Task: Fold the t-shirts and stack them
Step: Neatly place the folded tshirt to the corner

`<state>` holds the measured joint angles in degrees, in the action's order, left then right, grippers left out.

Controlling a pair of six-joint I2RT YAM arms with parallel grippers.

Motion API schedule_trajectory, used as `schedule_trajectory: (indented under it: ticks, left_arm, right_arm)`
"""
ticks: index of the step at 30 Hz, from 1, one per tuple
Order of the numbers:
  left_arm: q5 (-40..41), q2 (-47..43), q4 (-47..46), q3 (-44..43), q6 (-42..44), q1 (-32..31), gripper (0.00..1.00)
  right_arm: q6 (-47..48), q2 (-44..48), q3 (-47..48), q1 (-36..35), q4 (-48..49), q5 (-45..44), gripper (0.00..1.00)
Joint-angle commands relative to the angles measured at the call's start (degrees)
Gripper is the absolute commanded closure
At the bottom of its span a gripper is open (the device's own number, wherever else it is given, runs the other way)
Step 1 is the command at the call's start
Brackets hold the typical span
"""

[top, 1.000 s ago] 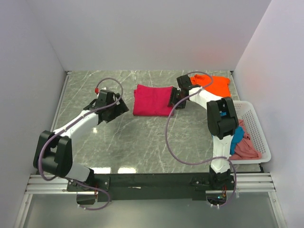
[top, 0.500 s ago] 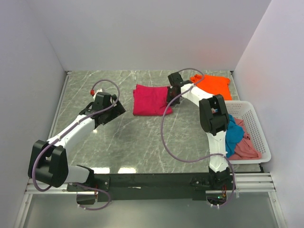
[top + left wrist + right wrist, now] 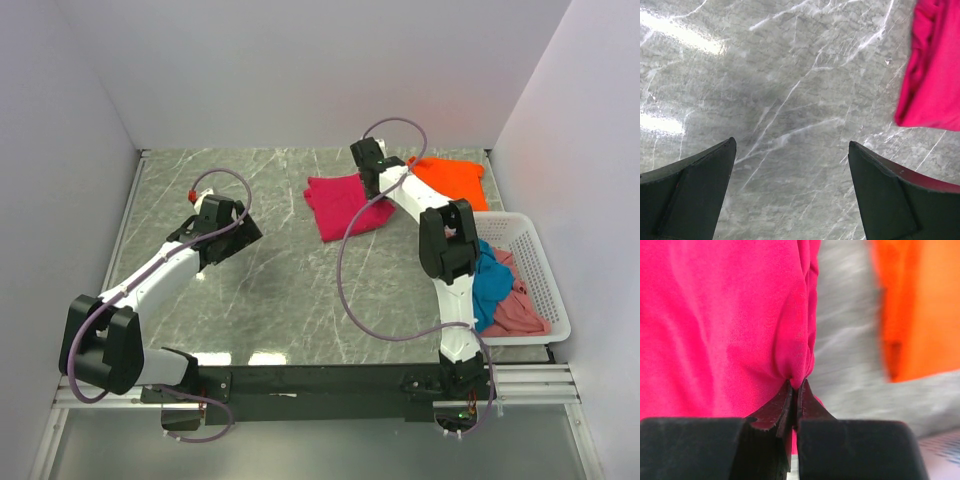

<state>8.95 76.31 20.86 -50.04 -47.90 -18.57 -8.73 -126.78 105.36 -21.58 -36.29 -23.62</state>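
Top view, crimson t-shirt (image 3: 343, 206): folded, lying skewed on the marble table (image 3: 280, 290) near the far edge, its right part under the right arm
Top view, orange t-shirt (image 3: 457, 178): flat at the far right corner, just beside the crimson one
Top view, basket (image 3: 548, 268): white, at the right edge, with the teal t-shirt (image 3: 490, 282) and pink t-shirt (image 3: 516, 310) heaped in it
Top view, right gripper (image 3: 371, 186): down on the crimson t-shirt's far right side
Top view, left gripper (image 3: 246, 232): over bare marble, well apart from the cloth
Left wrist view, left gripper (image 3: 790, 197): jaws spread wide, nothing between them; crimson t-shirt (image 3: 935, 75) at upper right
Right wrist view, right gripper (image 3: 796, 399): jaws pressed together, pinching a bunched fold of the crimson t-shirt (image 3: 715, 315); orange t-shirt (image 3: 915, 305) blurred at right
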Motion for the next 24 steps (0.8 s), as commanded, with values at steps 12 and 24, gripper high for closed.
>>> schedule_trajectory:
  ticks: [12, 24]
  left_arm:
    - [2.4, -1.6, 1.5, -3.0, -1.4, -0.1, 0.01]
    - [2.2, -0.9, 2.0, -3.6, -1.8, -0.1, 0.01]
  right_arm:
    - [20.3, 7.8, 2.8, 4.8, 8.3, -26.3, 1.0]
    - [18.5, 11.1, 4.5, 7.2, 10.5, -21.7, 1.0]
